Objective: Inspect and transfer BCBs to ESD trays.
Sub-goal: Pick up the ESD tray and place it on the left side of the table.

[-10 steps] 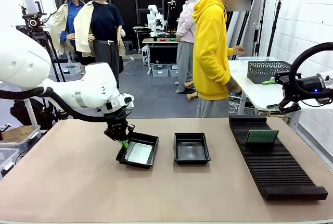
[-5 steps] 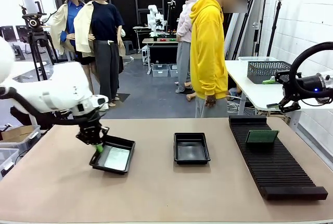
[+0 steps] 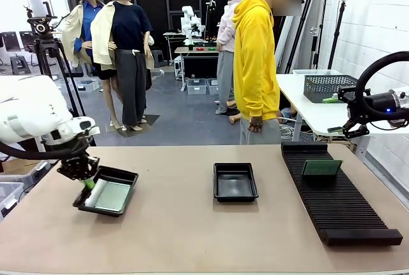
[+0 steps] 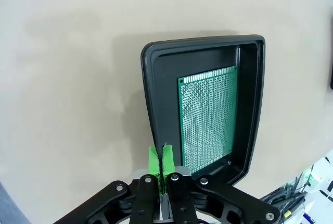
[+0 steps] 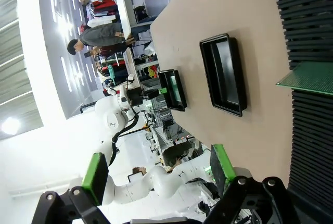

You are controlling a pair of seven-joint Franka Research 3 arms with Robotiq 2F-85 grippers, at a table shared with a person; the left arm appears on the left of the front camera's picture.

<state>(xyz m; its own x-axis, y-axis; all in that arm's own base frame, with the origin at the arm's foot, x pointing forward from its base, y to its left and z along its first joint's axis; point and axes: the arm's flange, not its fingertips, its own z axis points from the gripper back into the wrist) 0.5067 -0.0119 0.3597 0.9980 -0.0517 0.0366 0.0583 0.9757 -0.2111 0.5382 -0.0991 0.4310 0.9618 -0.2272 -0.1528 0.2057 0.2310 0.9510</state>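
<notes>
In the front view, the left gripper is seen with its fingers together, clamped on the near-left rim of the left tray, which sits near the table's left edge. One BCB lies flat on that tray's floor. The middle tray sits at the table's centre with a bare floor. Along the right edge lies a long ribbed rack, and a second BCB is propped in its far slots. A person stands beyond the far edge.

In the left wrist view, the green pads are seen pressed on the tray's rim, with no gap between them. The BCB rests inside the tray, apart from the gripped wall and close to the opposite one.

In the right wrist view, the right gripper is seen with its fingers wide apart and nothing between them, held off the table beyond the rack. The rack's BCB and the bare middle tray are seen below it.

The task is judged to be partly done: one board is placed in a tray, one board is left on the rack to be inspected and transferred, and the middle tray is presumably meant for it.
</notes>
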